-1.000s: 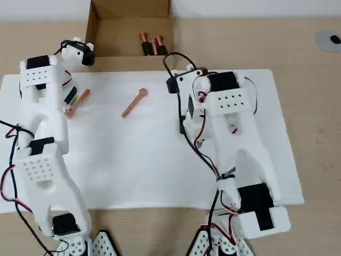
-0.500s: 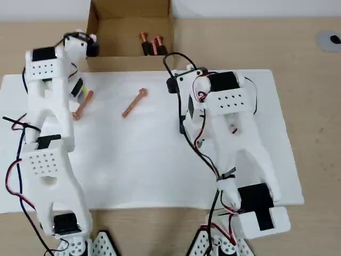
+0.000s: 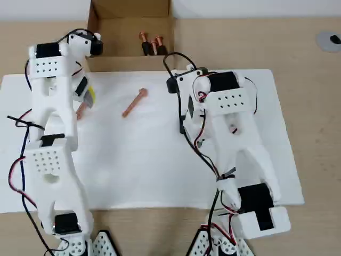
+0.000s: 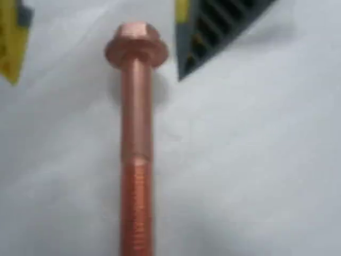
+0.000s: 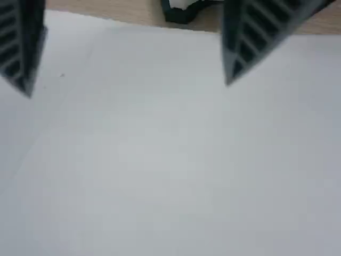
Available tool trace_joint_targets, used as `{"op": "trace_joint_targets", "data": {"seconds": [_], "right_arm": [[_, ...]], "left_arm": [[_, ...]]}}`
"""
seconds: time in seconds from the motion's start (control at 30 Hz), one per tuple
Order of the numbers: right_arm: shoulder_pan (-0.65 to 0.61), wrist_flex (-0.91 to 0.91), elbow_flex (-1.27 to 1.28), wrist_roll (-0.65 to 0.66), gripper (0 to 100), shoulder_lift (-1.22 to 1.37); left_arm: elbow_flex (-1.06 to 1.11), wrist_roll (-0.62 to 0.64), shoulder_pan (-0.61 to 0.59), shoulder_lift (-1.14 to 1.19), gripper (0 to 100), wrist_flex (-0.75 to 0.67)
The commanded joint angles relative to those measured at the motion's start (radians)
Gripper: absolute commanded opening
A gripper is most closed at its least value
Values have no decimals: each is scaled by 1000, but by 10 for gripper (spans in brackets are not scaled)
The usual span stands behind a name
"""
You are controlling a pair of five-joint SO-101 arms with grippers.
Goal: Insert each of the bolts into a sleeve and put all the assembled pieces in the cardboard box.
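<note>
Two copper bolts lie loose on the white sheet (image 3: 138,160). The middle bolt (image 3: 134,102) is out in the open, and the left bolt (image 4: 136,144) sits directly under the left gripper (image 4: 96,79). That gripper is released, its fingers spread to either side of the bolt's flanged head and gripping nothing. Assembled pieces (image 3: 152,45), bolts seated in dark sleeves, sit inside the cardboard box (image 3: 94,32) just beyond the sheet's far edge. The right gripper (image 5: 127,85) is likewise spread wide and holds nothing, poised over bare sheet, well apart from both bolts.

The step in hand looks like picking up the left bolt. The next move calls for lowering the left gripper and pinching squarely across the shank, so the round bolt does not roll aside.

The left wrist view gives the bolt's head, smooth shank and threads, and how the fingers bracket them, where the high view has the arm covering most of that bolt. The high view, in turn, gives the box, the middle bolt and the wooden desk (image 3: 311,106) around the sheet.
</note>
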Motion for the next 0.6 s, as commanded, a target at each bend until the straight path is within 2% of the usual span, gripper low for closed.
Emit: {"op": "trace_joint_targets", "data": {"seconds": [0.0, 0.23, 0.3, 0.43, 0.57], "right_arm": [[-18, 6, -2, 8, 274, -42], [-21, 6, -2, 8, 274, -42], [-21, 6, -2, 8, 274, -42], [-21, 6, -2, 5, 274, -42], [-21, 6, -2, 3, 274, -42]], "left_arm": [[-11, 12, -25, 27, 211, -26], [-11, 18, -23, 107, 209, -26], [-11, 20, -25, 113, 170, -23], [-12, 86, -25, 107, 2, -26], [-37, 118, -26, 107, 9, -18]]}}
